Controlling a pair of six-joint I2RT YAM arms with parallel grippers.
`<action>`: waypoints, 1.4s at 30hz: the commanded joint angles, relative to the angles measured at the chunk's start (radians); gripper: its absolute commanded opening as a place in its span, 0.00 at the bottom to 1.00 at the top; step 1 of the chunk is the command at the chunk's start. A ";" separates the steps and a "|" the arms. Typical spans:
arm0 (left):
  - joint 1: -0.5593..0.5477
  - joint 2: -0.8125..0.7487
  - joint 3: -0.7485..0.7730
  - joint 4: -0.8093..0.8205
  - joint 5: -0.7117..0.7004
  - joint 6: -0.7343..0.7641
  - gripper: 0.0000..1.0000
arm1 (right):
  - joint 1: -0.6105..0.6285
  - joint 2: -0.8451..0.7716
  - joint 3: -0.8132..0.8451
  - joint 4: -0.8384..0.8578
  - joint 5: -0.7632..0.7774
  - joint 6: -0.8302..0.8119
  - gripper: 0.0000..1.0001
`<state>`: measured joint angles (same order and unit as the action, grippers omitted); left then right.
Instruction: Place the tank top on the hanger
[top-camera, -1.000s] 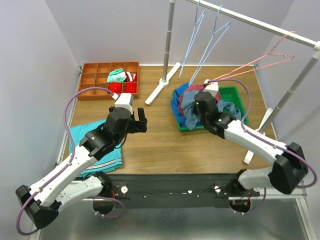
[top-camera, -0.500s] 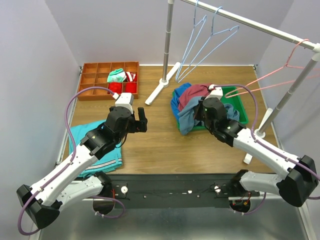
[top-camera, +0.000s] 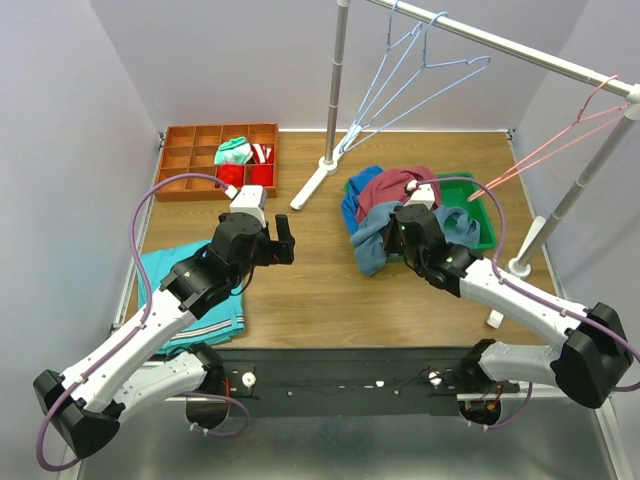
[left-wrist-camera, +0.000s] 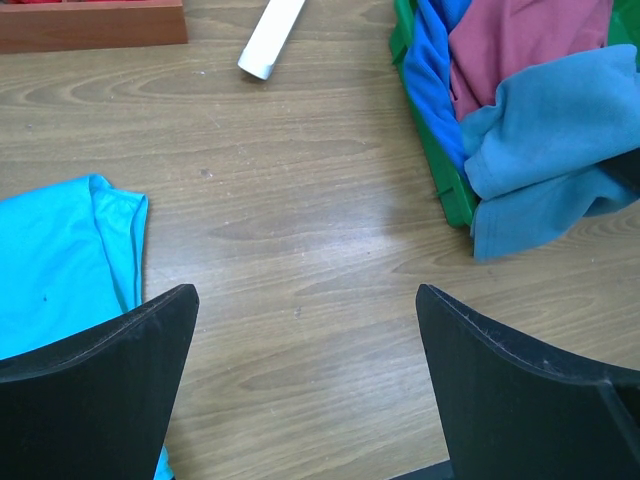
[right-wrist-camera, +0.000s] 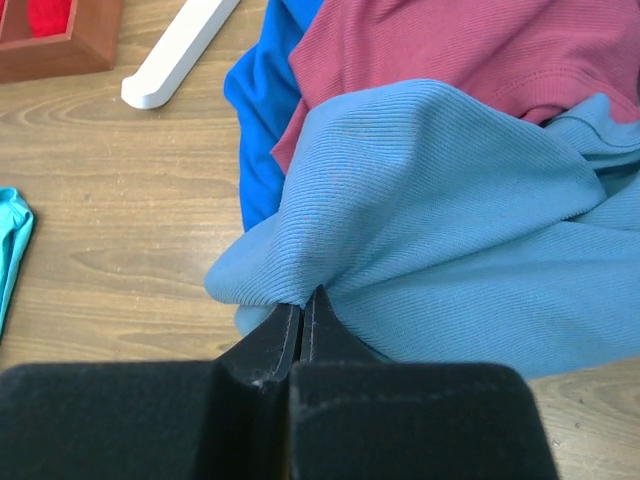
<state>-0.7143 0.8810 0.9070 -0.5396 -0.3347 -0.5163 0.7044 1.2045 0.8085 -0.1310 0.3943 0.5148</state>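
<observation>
Clothes (top-camera: 388, 190) partly fill the green bin (top-camera: 486, 226); right hand (right-wrist-camera: 302, 310) pinches the tank top (right-wrist-camera: 450, 250), left hand (left-wrist-camera: 305, 300) spread.

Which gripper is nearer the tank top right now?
Right. The right gripper is shut on the tank top; the left gripper hangs open over the table, apart from it, on its left.

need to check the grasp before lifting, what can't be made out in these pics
- Straps and neckline of the tank top: bunched, partly under the maroon shirt, in every view.
- How much cloth the right gripper pinches: its own shut jaws cover it in the right wrist view; the arm blocks it from above.
- Bottom of the green bin: partly covered by the clothes pile.
- Which wires belong to which light-blue hanger: thin and crossing in the top view.
</observation>
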 joint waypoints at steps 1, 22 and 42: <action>0.009 -0.007 -0.007 0.021 0.020 0.004 0.99 | 0.036 -0.022 0.049 -0.067 -0.002 0.007 0.01; 0.024 -0.017 -0.008 0.026 0.036 0.002 0.99 | 0.060 -0.007 0.642 -0.248 -0.178 -0.038 0.01; 0.061 -0.028 -0.013 0.033 0.049 -0.007 0.99 | 0.060 0.033 0.897 -0.228 -0.460 0.065 0.01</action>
<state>-0.6662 0.8711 0.9028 -0.5243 -0.3008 -0.5167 0.7582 1.2419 1.7283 -0.3832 0.0723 0.5285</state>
